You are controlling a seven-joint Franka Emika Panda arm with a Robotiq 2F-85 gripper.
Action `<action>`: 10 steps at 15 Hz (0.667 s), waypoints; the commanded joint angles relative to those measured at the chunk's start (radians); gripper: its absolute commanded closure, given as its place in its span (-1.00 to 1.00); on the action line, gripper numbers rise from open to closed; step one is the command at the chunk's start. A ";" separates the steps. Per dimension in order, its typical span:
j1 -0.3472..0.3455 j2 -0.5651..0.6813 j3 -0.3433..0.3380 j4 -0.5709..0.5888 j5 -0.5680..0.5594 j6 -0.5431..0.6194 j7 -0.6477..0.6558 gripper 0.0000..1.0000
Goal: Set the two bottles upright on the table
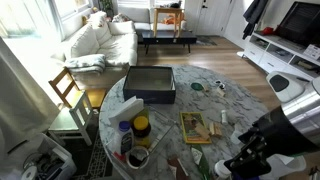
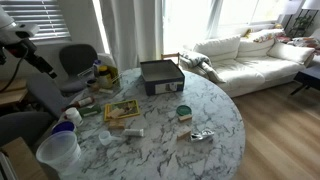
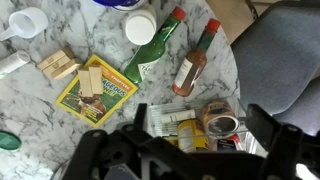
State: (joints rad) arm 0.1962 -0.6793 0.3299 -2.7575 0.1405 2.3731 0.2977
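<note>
- Table [image 3: 35, 115]: marble top; both task bottles lie near its edge, by the grey chair [image 3: 280, 50].
- Jaws: spread wide and empty, hanging above the bottles, presumably poised for a grasp.
- Green bottle [image 3: 153, 50] and brownish bottle [image 3: 194, 65]: flat on their sides, just apart, red caps pointing alike; neither upright yet.

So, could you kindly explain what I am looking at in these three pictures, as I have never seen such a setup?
It is a robot arm beside a round marble table. Two pictures come from cameras standing in the room; the third looks down from the arm's wrist. In the wrist view its pincer is open and holds nothing. On the table a green bottle and a reddish bottle, both red-capped, lie on their sides near a yellow-green booklet. A dark box sits at the table's edge.
</note>
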 commanded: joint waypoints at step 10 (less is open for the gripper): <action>-0.005 0.152 -0.018 0.009 0.053 0.024 0.132 -1.00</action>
State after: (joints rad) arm 0.1822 -0.6238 0.3272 -2.7652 0.1479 2.3758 0.4042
